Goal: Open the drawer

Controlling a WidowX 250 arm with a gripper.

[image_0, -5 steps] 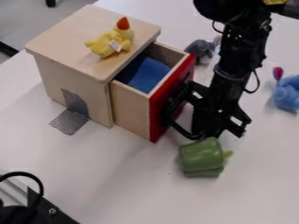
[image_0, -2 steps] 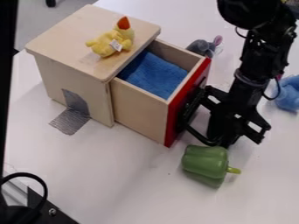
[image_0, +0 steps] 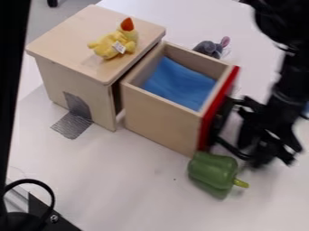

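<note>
Tabletop (image_0: 129,189): drawer (image_0: 161,124) (open) beside pincer (image_0: 258,155)

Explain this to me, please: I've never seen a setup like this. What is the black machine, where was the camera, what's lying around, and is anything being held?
The black machine is a robot arm ending in a two-finger gripper. A fixed camera looks down at a slant on a white table.

A small wooden cabinet stands there, its red-fronted drawer pulled well out, with a blue cloth inside. On top of the cabinet lies a yellow toy with an orange tip. A green toy pepper lies by the drawer's near front corner, and a grey plush toy behind the drawer.

The gripper is at the black handle on the red front. Whether it clasps the handle, I can't tell.
</note>
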